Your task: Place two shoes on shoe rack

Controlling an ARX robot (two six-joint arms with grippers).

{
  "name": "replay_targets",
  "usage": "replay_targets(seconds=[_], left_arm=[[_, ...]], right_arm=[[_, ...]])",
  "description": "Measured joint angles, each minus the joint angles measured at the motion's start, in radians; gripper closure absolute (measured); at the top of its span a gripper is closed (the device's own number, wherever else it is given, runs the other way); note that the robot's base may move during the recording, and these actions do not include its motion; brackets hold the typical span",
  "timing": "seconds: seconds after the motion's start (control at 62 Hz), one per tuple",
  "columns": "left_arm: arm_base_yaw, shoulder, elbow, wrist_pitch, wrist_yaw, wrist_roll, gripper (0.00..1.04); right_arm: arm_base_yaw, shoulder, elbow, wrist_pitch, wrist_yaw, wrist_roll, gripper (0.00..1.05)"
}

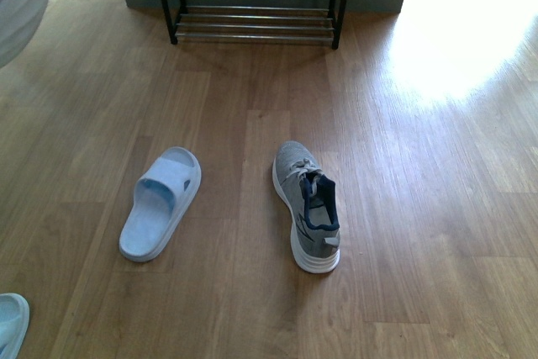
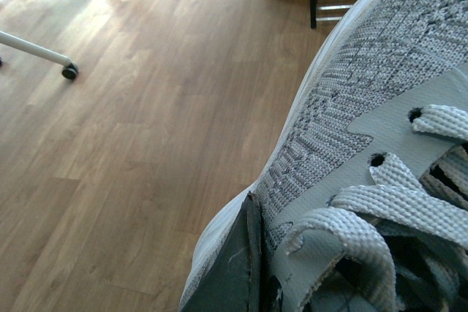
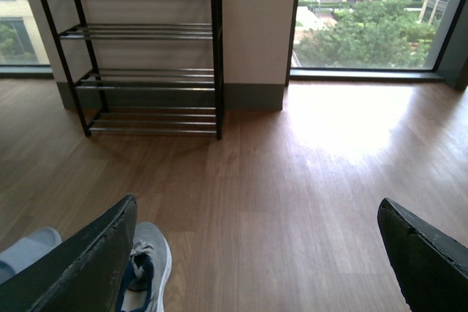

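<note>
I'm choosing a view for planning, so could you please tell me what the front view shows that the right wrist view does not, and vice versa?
Only the front view: the slide and sneaker whole, and a second slide, just its tip, at the corner. Only the right wrist view: the upper tiers of the rack, a window, and the right gripper, jaws open and empty. Both: the rack's lower tiers, the sneaker's toe, a bit of the slide, the wooden floor.
</note>
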Motion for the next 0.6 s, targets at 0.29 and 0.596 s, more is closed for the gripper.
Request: replay_targets(seconds=[0.29, 0.596], left_arm=[[-0.053, -0.048, -0.005, -0.005, -0.024, -0.018, 1.03], [-0.053, -0.049, -0.005, -0.005, -0.025, -0.018, 1.03]], right_arm=[[0.0, 0.0, 0.0, 0.0, 0.0, 0.0, 0.09], [0.0, 0.0, 0.0, 0.0, 0.0, 0.0, 0.09]])
